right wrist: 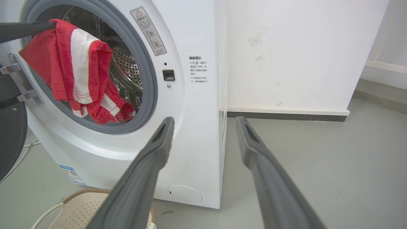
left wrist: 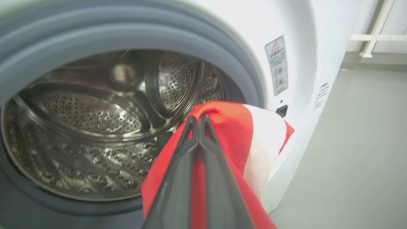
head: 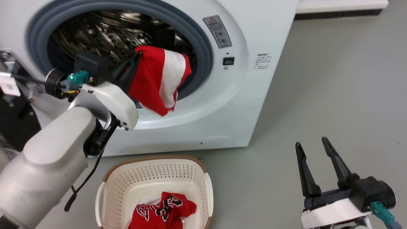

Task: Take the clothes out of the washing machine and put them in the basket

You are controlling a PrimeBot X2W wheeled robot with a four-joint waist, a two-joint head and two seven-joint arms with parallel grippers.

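Left wrist view: the left gripper (left wrist: 198, 118) is pinching a fold of a red garment (left wrist: 235, 133), its two dark fingers pressed together at the tips with cloth trapped between them. The garment, red with a broad white stripe, is hanging free from the fingertips at the mouth of the washing machine (head: 254, 95), draping across the lower right part of the grey door ring (head: 203, 41). The perforated steel drum (left wrist: 95, 127) is showing behind it.

The round door (right wrist: 9, 136) is standing open at the machine's left side.

The basket (head: 152, 175) is sitting on the grey floor (head: 334, 79) just in front of the machine's lower front edge, below the raised arm. A second red garment (head: 162, 210) with black white-outlined lettering is lying crumpled against the basket's near end.

The right gripper (head: 311, 142) is hovering over the floor well right of the basket, fingers spread apart and holding nothing.
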